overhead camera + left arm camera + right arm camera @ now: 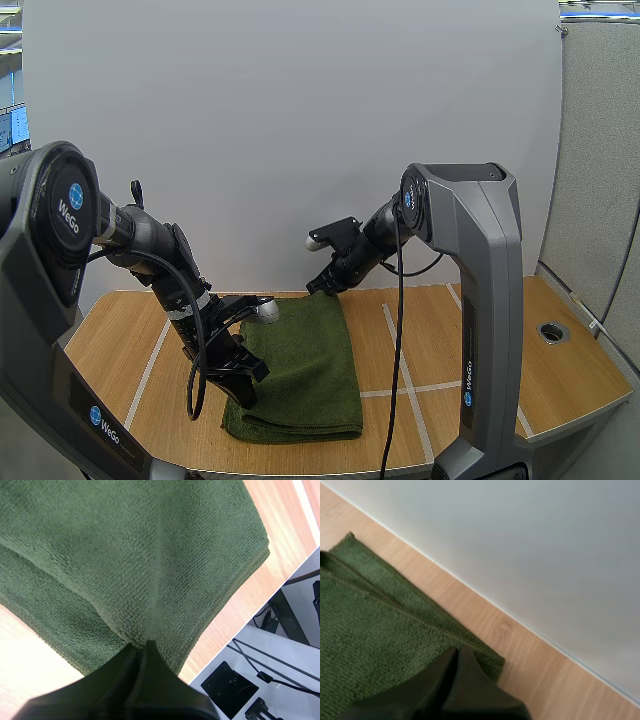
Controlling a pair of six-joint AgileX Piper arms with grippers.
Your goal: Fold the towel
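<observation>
While my left gripper (144, 646) pinches a pucker at the towel's (305, 370) near left edge, my right gripper (458, 652), fingers closed together, rests at its far corner. Towel's doubled on the tabletop (480, 340); next fold likely wants a clean lift.

Robot lab: tape-marked wood bench (572, 375) w/ white backdrop (300, 120)

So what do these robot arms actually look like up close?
The left arm and right arm are black, jointed limbs on grey housings, whose round black caps carry a blue badge and white WeGo lettering. The left gripper and right gripper each end in two tapered black fingers.
</observation>
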